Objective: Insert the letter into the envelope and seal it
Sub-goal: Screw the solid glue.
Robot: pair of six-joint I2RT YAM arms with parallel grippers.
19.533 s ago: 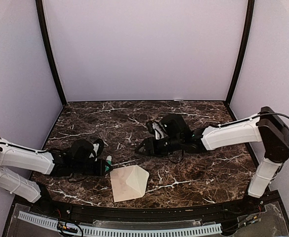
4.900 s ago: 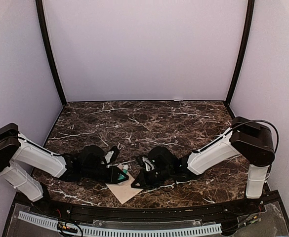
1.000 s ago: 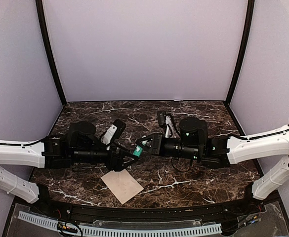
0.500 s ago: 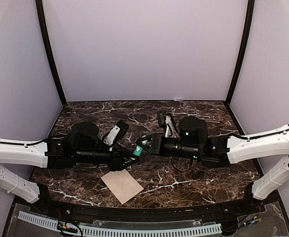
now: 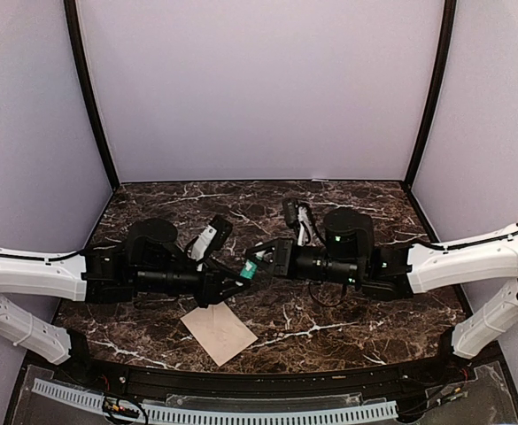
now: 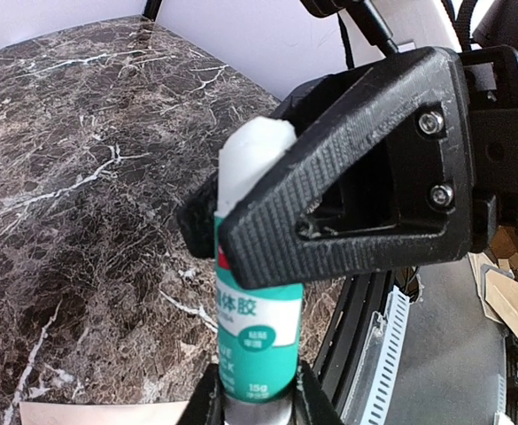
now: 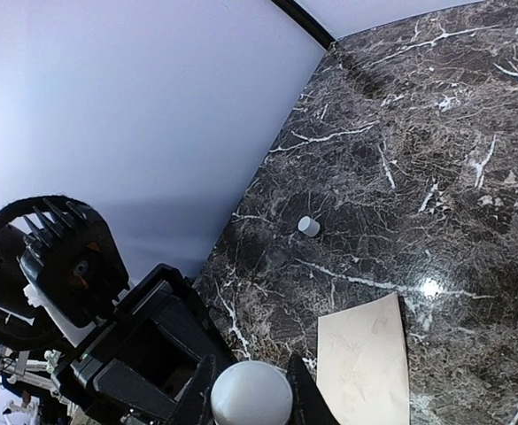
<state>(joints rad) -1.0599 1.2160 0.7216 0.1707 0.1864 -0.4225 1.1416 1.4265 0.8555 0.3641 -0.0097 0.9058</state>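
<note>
Mid-frame from above, my left gripper (image 5: 229, 285) and right gripper (image 5: 260, 264) meet tip to tip, both pinched on the glue stick (image 5: 249, 268). The envelope (image 5: 219, 330) lies flat below them, one corner near the front edge of the table (image 5: 347, 199), with open marble behind.

Left wrist: my fingers clamp the stick's base.

Right wrist: a small white cap (image 7: 308, 227) sits apart, up-left of the envelope.

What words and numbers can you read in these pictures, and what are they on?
"体胶": on the glue stick; anything before it is hidden.
"15g": lower on the same tube.
Other print on it, including a small oval label: blurred or cut off.
Paper: faint marks, unreadable.
</note>
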